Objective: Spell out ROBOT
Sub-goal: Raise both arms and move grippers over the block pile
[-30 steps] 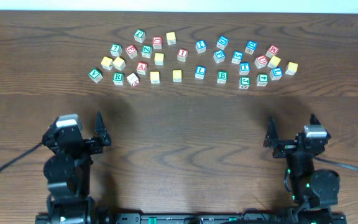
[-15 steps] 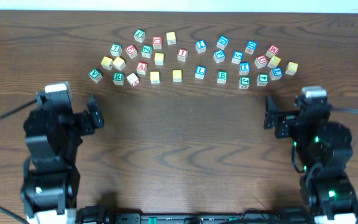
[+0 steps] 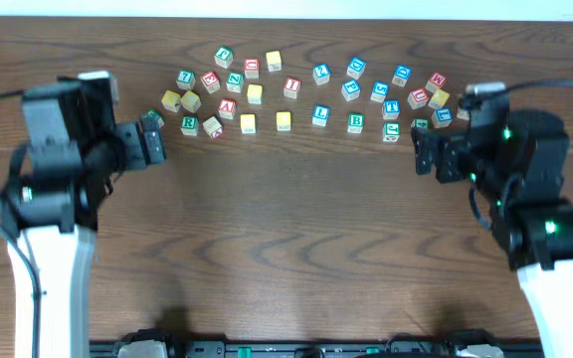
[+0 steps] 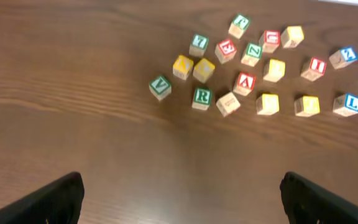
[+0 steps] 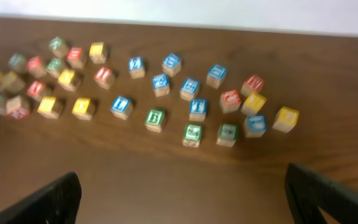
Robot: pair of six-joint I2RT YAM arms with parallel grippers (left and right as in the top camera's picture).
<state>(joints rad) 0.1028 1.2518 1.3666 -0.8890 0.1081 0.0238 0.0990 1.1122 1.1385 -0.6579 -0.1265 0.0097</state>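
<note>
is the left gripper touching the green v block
Apart. The left wrist view shows a wide gap between the green V block and both fingers of the left gripper.

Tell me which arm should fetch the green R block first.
Left. The green R block lies at the left end of the cluster, just beyond the left arm and its open jaws; the right arm sits across the table.

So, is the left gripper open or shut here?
Open: on the left gripper, the fingers sit at opposite edges of its wrist view, only table between.
</note>
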